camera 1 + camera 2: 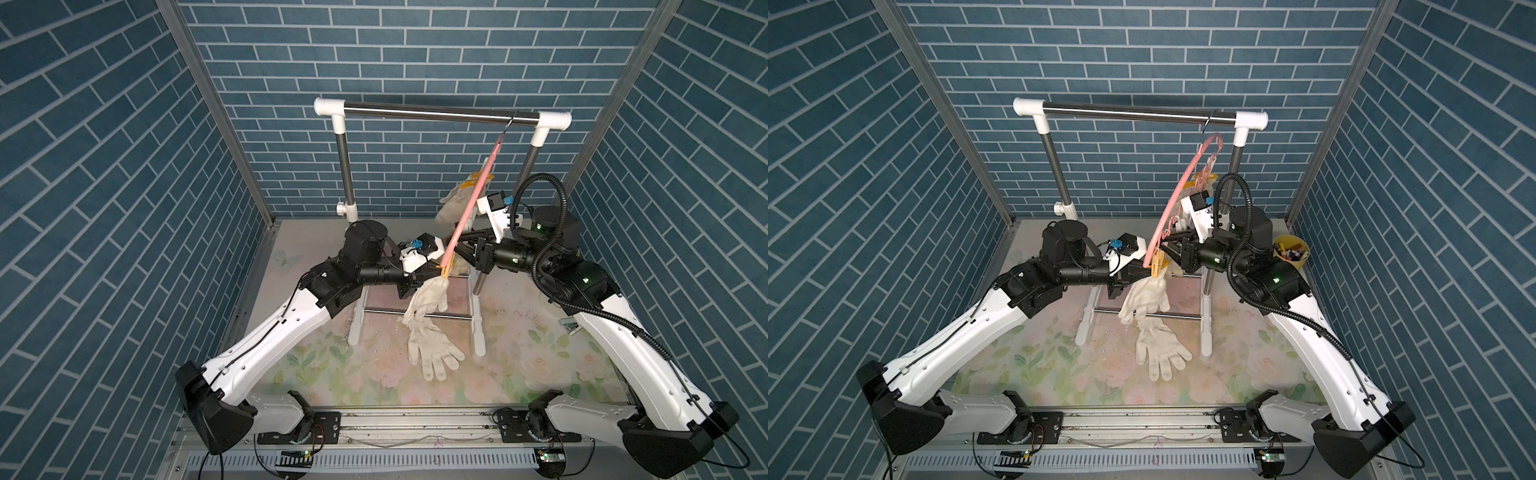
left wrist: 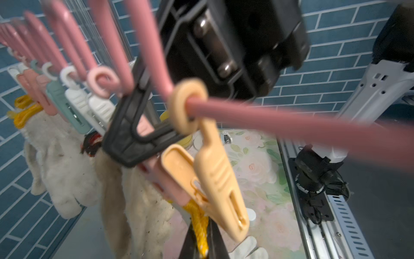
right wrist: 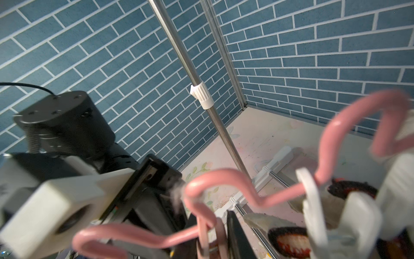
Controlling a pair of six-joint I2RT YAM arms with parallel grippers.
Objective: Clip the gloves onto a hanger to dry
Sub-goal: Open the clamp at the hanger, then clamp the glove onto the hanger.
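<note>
Left wrist cam: L gripper [image 2: 200, 243] pinches glove [image 2: 196, 220] cuff at yellow clip [image 2: 220, 186]; R gripper [image 2: 131, 154] state, I cannot tell.

The left arm [image 1: 266, 336] rises from the table's [image 1: 519, 374] near left corner, its forearm level and pointing toward the middle. The left pincer [image 1: 434, 275] is clamped tight on a glove [image 1: 427, 296] cuff. The right arm [image 1: 615, 332] mirrors it from the near right corner. The right pincer [image 1: 459, 248] faces the left one, close by; how its jaws stand is unclear.
</note>
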